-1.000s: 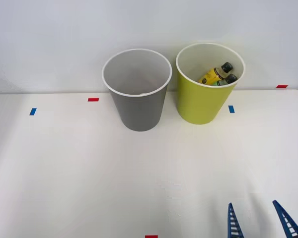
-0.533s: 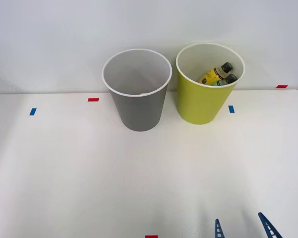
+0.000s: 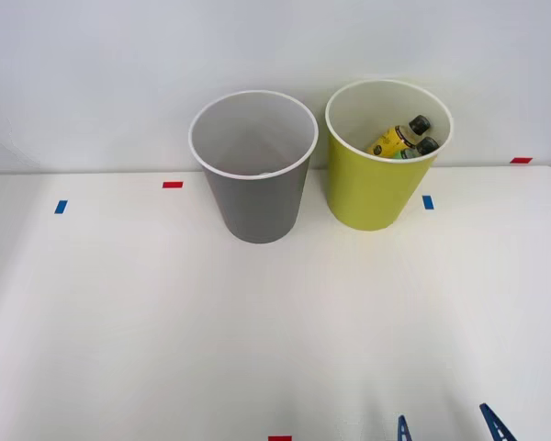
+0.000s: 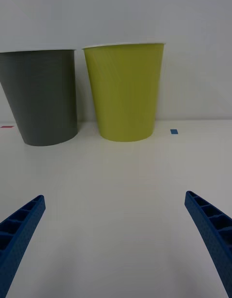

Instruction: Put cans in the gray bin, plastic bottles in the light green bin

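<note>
A white table (image 3: 165, 322) is seen stretching from the near edge to a plain pale wall (image 3: 92, 73) at the far side. Small tape marks are stuck flat on the tabletop — a blue one (image 3: 61, 207) at far left, a red one (image 3: 173, 185) to its right, another blue one (image 3: 428, 202) toward the right, and a red one (image 3: 521, 160) at the far right corner. One more red mark (image 3: 279, 438) is cut off by the near edge.

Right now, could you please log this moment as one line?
gripper: open, empty, low | bottles: in green bin | gray bin: contents unseen
</note>
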You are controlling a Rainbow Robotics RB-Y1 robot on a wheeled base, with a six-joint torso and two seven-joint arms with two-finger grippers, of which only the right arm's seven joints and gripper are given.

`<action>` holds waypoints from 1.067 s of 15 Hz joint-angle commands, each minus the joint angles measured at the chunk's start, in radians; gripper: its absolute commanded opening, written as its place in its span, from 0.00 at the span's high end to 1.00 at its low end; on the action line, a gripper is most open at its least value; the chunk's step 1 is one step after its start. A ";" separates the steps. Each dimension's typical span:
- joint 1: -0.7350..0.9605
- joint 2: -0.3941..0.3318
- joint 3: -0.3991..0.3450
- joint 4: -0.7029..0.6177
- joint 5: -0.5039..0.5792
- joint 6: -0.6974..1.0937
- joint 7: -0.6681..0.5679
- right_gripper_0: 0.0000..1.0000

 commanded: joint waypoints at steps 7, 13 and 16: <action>0.002 0.001 0.000 0.000 -0.001 0.000 0.001 0.00; 0.002 0.001 0.000 0.000 -0.001 0.000 0.001 0.00; 0.002 0.001 0.000 0.000 -0.001 0.000 0.001 0.00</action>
